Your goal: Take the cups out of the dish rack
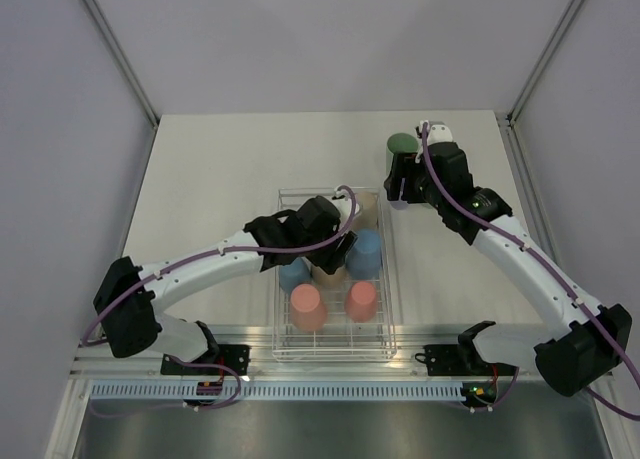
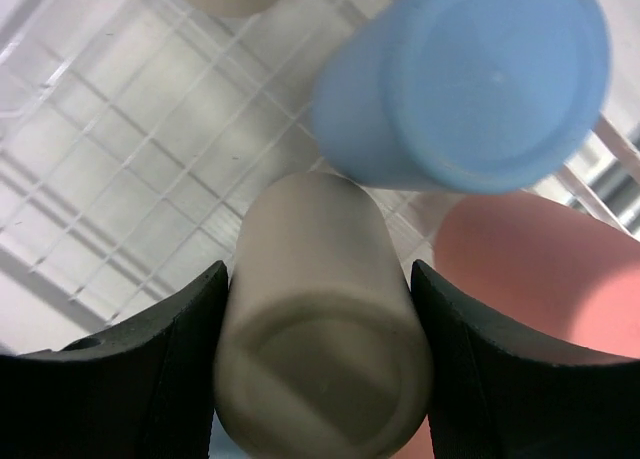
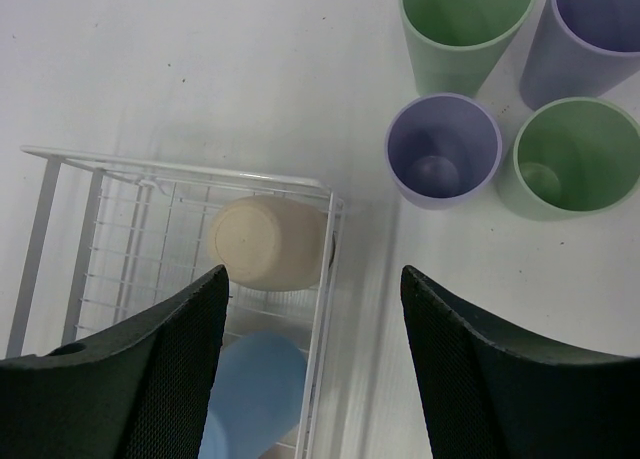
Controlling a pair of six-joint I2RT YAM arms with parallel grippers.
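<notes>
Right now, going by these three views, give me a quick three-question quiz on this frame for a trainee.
1. True or false: the left gripper has a blue cup between its fingers.
2. Multiple choice: in the right wrist view, how many upright cups stand on the table? A two, B four, C six.
3. Short answer: in the top view, what colour are the two cups nearest the arm bases in the dish rack?
Key: 1 false, it holds a beige cup; 2 B; 3 coral pink.
</notes>
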